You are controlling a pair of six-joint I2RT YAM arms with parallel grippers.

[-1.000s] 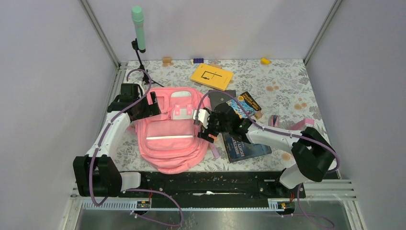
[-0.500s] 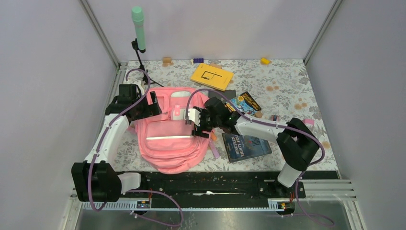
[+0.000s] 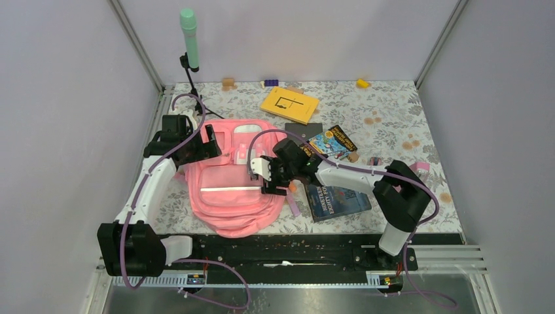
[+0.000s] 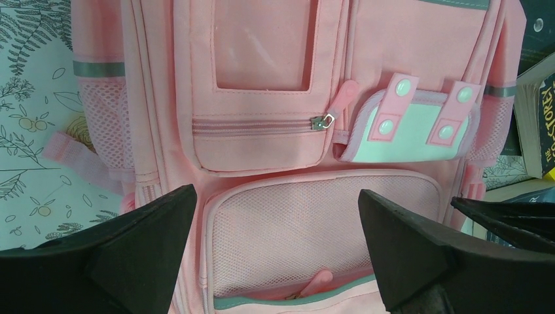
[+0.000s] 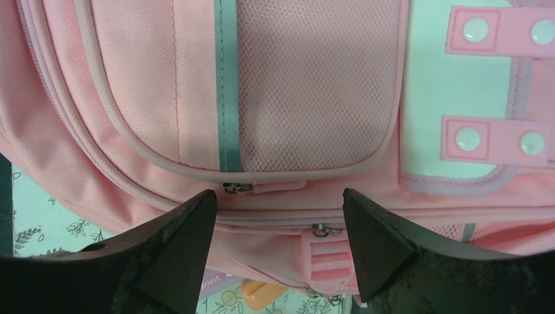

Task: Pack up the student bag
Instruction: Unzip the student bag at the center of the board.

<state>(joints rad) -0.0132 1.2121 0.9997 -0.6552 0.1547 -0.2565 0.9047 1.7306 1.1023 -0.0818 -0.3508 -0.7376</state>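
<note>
The student bag (image 3: 229, 190), a large pink backpack, lies flat on the table between my two arms. A small pink and white pocket flap (image 4: 412, 127) with snap tabs is part of its front. My left gripper (image 4: 276, 193) hovers open over the bag's mesh pocket (image 4: 314, 229), at the bag's far left corner (image 3: 211, 140) in the top view. My right gripper (image 5: 278, 193) stands open above the bag's right edge (image 3: 265, 178), with two zipper pulls (image 5: 319, 229) between and just beyond its fingers. Neither gripper holds anything.
A dark blue book (image 3: 335, 199), a colourful book (image 3: 334, 140) and a yellow book (image 3: 289, 104) lie right of and behind the bag. A purple pen (image 3: 294, 206) and an orange piece (image 5: 262, 291) lie by the bag's right edge. A green microphone (image 3: 188, 29) stands at the back left.
My right arm has lowered a little over the bag's right edge, its jaws narrowing slightly. The left arm and the bag have stayed put.
</note>
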